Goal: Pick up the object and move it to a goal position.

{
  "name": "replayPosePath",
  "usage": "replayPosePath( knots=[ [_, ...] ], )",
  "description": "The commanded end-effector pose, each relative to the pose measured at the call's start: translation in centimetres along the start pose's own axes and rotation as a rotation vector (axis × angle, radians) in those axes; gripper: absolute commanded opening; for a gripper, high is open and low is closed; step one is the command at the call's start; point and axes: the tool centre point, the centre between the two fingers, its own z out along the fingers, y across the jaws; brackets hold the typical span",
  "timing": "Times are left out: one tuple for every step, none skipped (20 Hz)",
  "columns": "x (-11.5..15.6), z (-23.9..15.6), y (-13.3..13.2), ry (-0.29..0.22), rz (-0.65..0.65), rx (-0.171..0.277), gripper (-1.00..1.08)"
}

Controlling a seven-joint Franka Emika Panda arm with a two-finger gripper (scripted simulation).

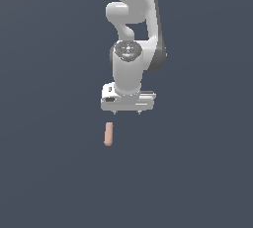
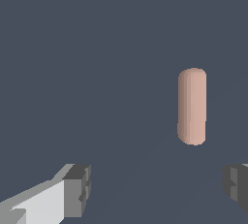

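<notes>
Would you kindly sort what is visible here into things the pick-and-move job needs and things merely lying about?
Belongs to the job:
- pink cylinder, lying free, not held
- claw, open, apart from the cylinder

Lying about:
- nothing else visible; no goal marker shows

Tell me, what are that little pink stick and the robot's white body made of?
These are simulator renders, so materials are only suggested. The pink stick looks like smooth matte plastic or rubber: even peach colour, soft shading, no glare or grain. The robot's arm reads as glossy white moulded plastic, with bright highlights on its curves. The gripper fingertips look like dull dark grey rubber or plastic.
</notes>
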Motion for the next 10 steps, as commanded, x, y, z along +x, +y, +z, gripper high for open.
replayPosePath(
  knots=[
    [0.0,0.0,0.0,0.0,0.0,0.0,1.0],
    [0.0,0.0,0.0,0.001,-0.001,0.0,1.0],
    [0.1,-0.2,-0.1,0.004,-0.003,0.002,1.0],
    [0.3,-0.4,-0.2,0.009,-0.007,0.004,1.0],
    [0.5,-0.7,-0.4,0.016,-0.012,0.006,1.0],
    [0.7,-1.1,-0.7,0.025,-0.018,0.01,1.0],
    [1.0,-1.6,-0.9,0.034,-0.024,0.013,1.0],
    [1.1,-1.9,-1.2,0.041,-0.029,0.015,1.0],
    [1.3,-2.1,-1.3,0.046,-0.033,0.017,1.0],
    [1.3,-2.3,-1.4,0.049,-0.035,0.018,1.0]
  ],
)
